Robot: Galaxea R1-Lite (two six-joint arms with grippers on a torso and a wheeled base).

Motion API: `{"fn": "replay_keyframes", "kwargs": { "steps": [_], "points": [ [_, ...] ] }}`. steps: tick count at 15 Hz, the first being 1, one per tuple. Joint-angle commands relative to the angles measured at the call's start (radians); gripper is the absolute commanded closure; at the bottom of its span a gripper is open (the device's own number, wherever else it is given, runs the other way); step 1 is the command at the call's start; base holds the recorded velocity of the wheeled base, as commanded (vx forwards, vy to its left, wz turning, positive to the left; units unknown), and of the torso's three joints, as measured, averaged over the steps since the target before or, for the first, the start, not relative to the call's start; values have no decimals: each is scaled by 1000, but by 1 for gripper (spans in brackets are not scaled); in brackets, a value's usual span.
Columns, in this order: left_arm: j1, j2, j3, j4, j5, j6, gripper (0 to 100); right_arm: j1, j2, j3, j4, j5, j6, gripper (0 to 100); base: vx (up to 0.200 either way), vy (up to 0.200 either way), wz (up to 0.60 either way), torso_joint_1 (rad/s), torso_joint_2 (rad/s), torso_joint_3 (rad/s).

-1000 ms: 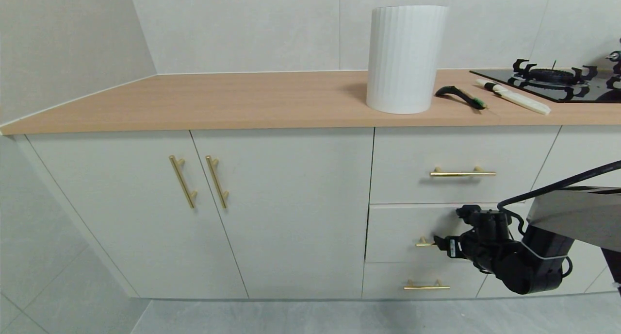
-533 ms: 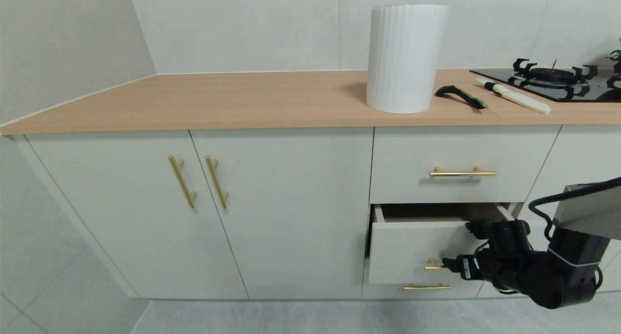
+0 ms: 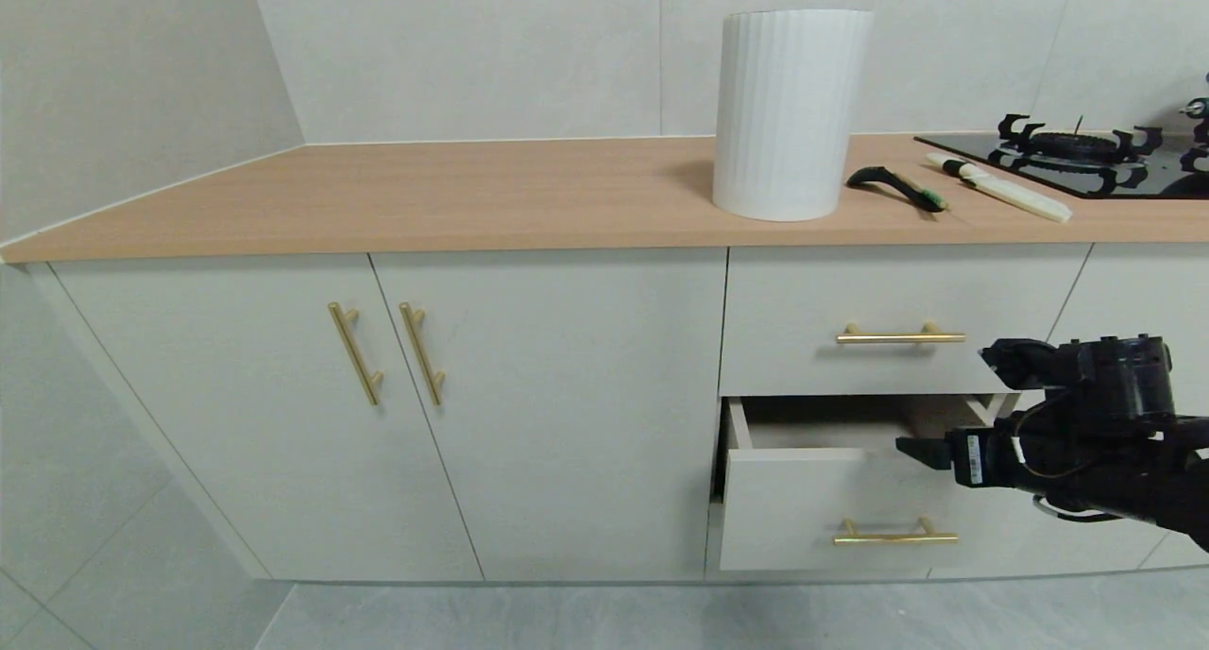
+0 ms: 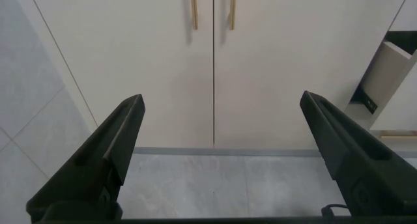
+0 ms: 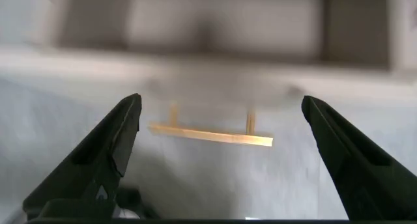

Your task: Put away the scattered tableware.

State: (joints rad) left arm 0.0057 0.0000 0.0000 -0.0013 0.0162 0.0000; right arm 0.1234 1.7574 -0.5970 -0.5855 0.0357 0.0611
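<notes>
Now that the middle drawer (image 3: 803, 508) stands pulled out and my right fingers (image 3: 924, 450), wide and empty, have left its handle (image 3: 894, 538) and risen, the knife (image 3: 1003, 190) and black-handled tool (image 3: 893, 183) on the desk (image 3: 472, 196) can go in.

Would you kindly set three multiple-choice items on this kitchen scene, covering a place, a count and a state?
1. Where does the white ribbed container stand?
A. On the counter
B. On the floor
C. Inside a drawer
2. How many gold handles does the head view show?
A. Two
B. Four
C. Six
3. How is the middle drawer?
A. Shut
B. Pulled open
C. Taken out
Answers: 1 A, it stands on the wood top beside two utensils; 2 B, two on the doors, one on the top drawer, one on the open drawer; 3 B, its front stands out and its inside shows.
</notes>
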Motion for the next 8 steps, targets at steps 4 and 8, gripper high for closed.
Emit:
{"fn": "replay_keyframes", "kwargs": {
  "steps": [4, 8],
  "points": [
    [0, 2, 0, 0, 1, -2, 0, 42, 123, -7, -183, -57, 3, 0, 0, 0, 0, 0, 0, 0],
    [0, 2, 0, 0, 1, 0, 0, 70, 310, -53, -326, -152, 2, 0, 0, 0, 0, 0, 0, 0]
  ]
}}
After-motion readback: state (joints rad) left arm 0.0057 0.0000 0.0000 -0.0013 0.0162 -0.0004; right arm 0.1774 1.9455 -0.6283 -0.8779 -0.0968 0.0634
